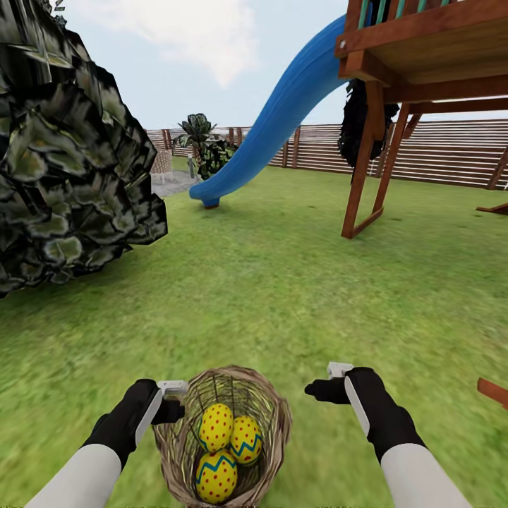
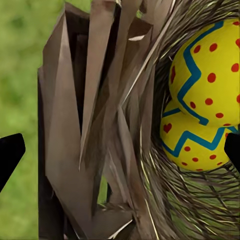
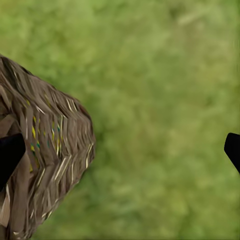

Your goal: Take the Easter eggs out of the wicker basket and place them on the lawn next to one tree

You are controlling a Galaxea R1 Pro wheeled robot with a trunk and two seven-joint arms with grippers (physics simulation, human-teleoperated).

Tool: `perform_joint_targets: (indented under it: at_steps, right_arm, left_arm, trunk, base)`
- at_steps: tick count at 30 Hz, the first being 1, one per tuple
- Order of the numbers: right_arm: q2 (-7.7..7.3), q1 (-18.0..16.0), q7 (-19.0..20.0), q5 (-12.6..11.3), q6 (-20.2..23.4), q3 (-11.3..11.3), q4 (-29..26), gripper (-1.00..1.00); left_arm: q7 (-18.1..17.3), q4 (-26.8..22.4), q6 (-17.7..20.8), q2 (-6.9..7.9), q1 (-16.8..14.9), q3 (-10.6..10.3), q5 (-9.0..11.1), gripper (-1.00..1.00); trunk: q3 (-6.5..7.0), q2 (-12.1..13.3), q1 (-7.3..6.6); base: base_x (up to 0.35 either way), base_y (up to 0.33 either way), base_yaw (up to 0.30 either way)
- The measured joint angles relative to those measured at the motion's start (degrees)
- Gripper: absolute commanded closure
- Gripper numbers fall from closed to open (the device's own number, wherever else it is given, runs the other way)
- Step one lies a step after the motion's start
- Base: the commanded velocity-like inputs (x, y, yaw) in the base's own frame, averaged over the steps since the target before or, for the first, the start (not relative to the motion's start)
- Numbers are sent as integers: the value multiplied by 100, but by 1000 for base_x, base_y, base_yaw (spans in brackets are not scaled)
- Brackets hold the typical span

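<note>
on the lawn [image 1: 282, 282], just ahead of the robot: wicker basket [image 1: 275, 416] low in the head view, all three easter eggs [image 1: 216, 427] packed inside it, touching one another. left hand [image 1: 171, 399] right at the basket's near-left rim, with the rim sitting between its spread fingertips in the left wrist view, two eggs just beyond; released, not clamped on anything as far as can be judged. right hand [image 1: 331, 381] apart from the basket's right side, over bare grass, fingertips wide at the edges of its wrist view with the basket wall [image 3: 45, 165] off to one side; released too, holding nothing. beyond, a blue slide [image 1: 282, 113], a wooden play tower [image 1: 423, 63], a slatted fence [image 1: 437, 152] and a dark leafy bush [image 1: 63, 162] at the left. no smooth-trunked tree clearly in sight. step in hand, by judgement: the very start, either gripping the basket rim or reaching for the first egg, none yet out. next move calls for closing on the rim squarely, or dropping a hand into the bowl onto the top egg without tipping the basket, then finding a tree.
</note>
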Motion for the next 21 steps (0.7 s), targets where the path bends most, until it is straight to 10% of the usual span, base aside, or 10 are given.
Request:
perform_joint_targets:
  at_steps: [19, 20, 21]
  right_arm:
    - [-17, -1, 0, -1, 0, 0, 6, -100]
    - [-19, -1, 0, -1, -1, 0, 6, -100]
    - [-23, -1, 0, 0, -1, 0, 6, -100]
  left_arm:
    - [8, -244, 7, 0, -4, -17, -172, -100]
    - [8, -252, 7, -6, -4, -27, -176, 100]
    - [11, -256, 7, -13, -4, -38, -191, 100]
  trunk:
    - [-269, -604, 329]
    - [-269, -604, 329]
    - [-269, -604, 329]
  base:
    - [0, 0, 0]
    - [0, 0, 0]
    - [0, 0, 0]
